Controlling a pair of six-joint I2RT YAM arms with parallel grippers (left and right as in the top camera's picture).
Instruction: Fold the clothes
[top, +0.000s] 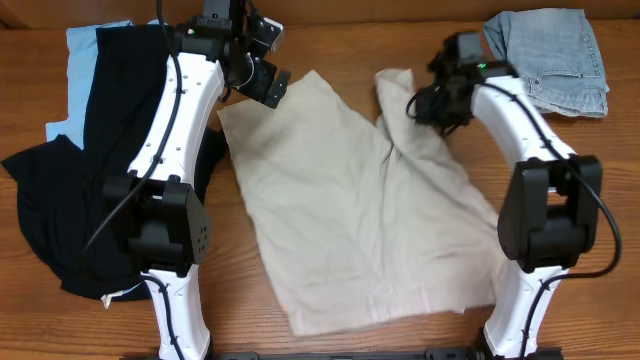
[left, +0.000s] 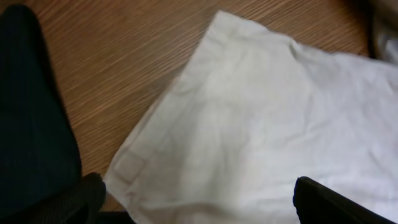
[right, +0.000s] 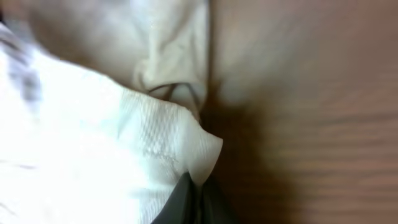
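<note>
The light beige shorts (top: 350, 210) lie spread across the middle of the table. My left gripper (top: 272, 88) is open, its fingers wide apart over the shorts' far left corner (left: 249, 124), not pinching it. My right gripper (top: 420, 105) is shut on a fold of the beige shorts (right: 168, 155) at their far right part, where the cloth is bunched and lifted. A black garment (top: 70, 180) and a light blue one (top: 85, 60) lie at the left. Faded denim (top: 555, 55) lies at the far right.
Bare wooden table (top: 330, 40) shows behind the shorts and between the piles. The black garment's edge (left: 31, 124) lies close to the left of my left gripper. The arm bases stand at the front edge.
</note>
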